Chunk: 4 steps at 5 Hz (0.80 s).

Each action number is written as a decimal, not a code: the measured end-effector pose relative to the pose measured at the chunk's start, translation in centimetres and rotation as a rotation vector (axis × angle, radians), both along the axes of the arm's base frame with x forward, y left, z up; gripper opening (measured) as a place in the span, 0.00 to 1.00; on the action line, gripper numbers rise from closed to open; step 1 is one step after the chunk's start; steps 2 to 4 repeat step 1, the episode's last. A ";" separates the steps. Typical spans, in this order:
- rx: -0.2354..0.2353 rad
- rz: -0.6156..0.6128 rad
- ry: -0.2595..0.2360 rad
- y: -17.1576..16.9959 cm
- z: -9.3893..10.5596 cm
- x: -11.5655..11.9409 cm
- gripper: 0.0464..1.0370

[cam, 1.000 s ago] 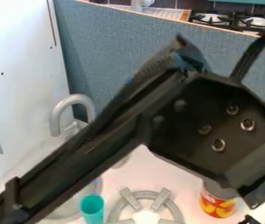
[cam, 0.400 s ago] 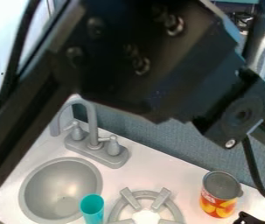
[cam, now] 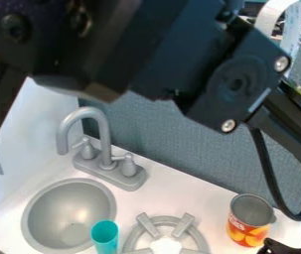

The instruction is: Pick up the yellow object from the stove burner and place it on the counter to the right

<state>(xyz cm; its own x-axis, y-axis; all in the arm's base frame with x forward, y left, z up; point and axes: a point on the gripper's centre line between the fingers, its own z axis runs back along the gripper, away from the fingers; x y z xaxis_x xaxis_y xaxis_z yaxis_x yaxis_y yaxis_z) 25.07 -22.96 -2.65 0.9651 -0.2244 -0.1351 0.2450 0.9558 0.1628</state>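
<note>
1. Up and left in the view, the black arm (cam: 179,59) has moved; the can (cam: 248,225) stays put.
2. It stands on the desk (cam: 179,188), close by the gripper (cam: 282,247).
3. I can't tell how wide its jaws are.

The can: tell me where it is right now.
In the camera view, the can stands upright at the lower right on the white counter, just right of the burner and in front of the blue-gray panel.
</note>
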 end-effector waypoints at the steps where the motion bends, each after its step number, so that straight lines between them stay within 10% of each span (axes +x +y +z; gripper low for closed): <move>1: 0.028 0.031 0.017 1.0 -0.2 -0.2 0.97; 4: 0.028 0.031 0.017 1.0 -0.2 -0.2 0.97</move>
